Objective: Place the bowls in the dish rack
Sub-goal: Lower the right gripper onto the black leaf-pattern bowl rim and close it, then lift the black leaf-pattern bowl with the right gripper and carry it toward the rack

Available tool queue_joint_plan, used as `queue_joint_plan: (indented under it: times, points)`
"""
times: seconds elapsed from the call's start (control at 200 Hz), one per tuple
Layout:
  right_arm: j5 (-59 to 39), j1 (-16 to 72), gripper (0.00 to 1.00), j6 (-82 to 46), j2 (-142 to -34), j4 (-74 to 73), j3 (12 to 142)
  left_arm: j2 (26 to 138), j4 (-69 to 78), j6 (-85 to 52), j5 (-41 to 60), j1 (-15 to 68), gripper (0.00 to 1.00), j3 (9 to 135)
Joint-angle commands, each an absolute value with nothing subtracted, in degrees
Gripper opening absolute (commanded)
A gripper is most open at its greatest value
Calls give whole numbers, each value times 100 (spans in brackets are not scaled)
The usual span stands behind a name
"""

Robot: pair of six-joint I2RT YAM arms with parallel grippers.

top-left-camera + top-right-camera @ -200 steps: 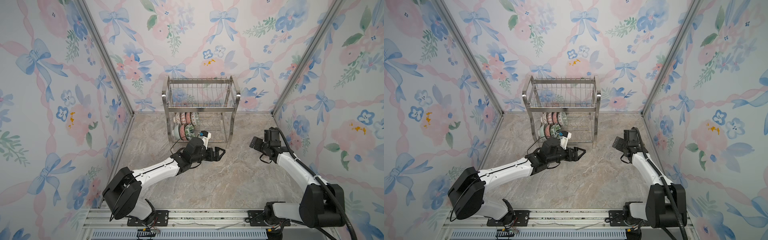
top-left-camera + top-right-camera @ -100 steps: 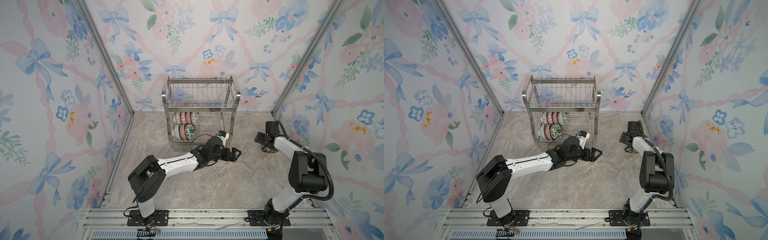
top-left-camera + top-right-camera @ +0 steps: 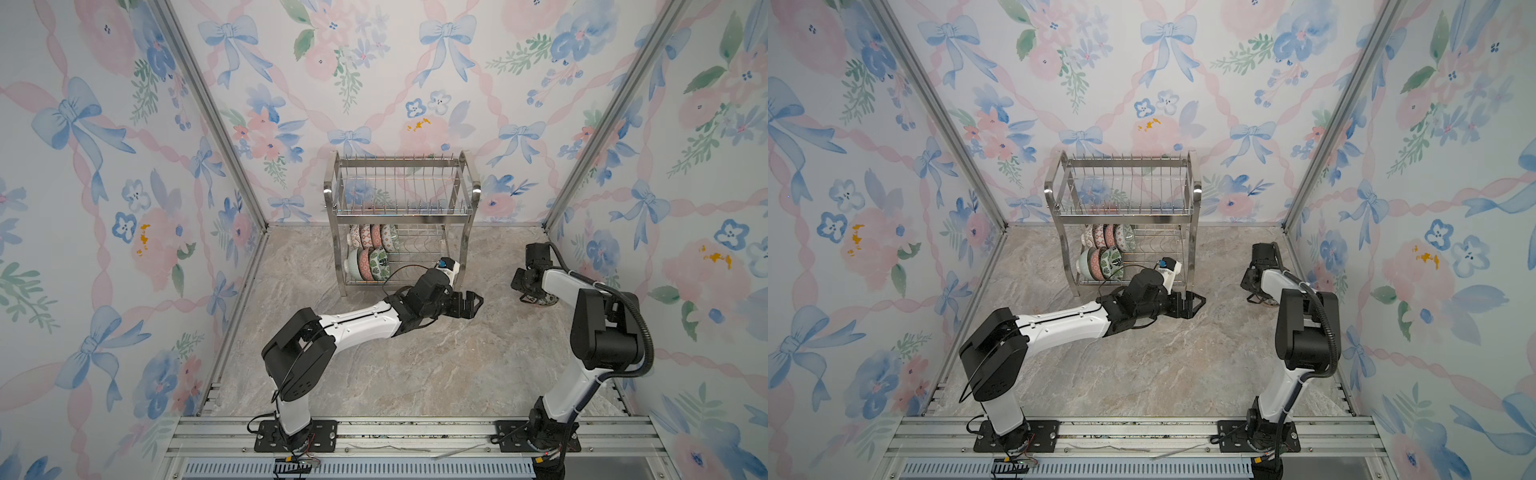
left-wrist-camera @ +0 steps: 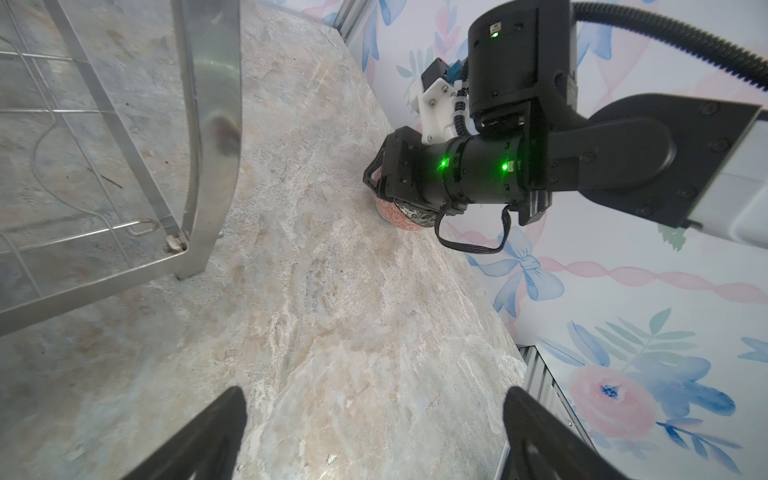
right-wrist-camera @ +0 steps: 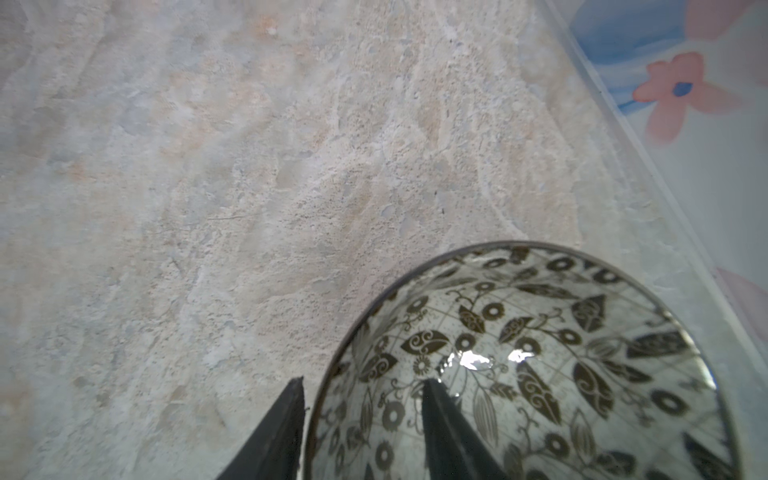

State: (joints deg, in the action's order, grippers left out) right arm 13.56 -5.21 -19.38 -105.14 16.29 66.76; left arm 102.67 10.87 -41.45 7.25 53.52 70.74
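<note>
Fingers (image 5: 274, 436) of right gripper (image 5: 362, 382) astride rim of black-and-white leafy bowl (image 5: 540, 353), mid-grasp, clamp unclear. Next: pinch firmly, lift toward the dish rack (image 3: 401, 214).

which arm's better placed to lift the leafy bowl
Right. The right pincer straddles the rim of the leafy bowl, one finger inside, one outside. The left pincer hangs open and empty by the dish rack, away from that bowl.

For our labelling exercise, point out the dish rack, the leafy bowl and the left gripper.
dish rack (image 3: 403, 214): in a top view, upper tier's front rail.
leafy bowl (image 5: 561, 332): right wrist view, inner wall.
left gripper (image 3: 475, 306): in a top view, between its fingertips.
</note>
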Motion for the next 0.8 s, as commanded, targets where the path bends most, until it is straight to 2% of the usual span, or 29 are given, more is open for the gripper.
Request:
queue_joint_plan:
  times: [0.0, 0.27, 0.48, 0.795]
  points:
    - [1337, -556, 34, -1871, -10582, 1733, 6782, 10345, 919, -3991, 550, 5357, 98, 7207]
    - [1134, -543, 6, -1926, -10187, 1675, 6582, 10216, 757, -3938, 369, 5348, 98, 7172]
    - [955, -211, 0, -2106, -9511, 1482, 6071, 9905, 645, -3882, 162, 5344, 98, 6967]
    - [1091, 702, 0, -2133, -7982, 1455, 5151, 9071, 571, -3815, -56, 5191, 98, 6156]
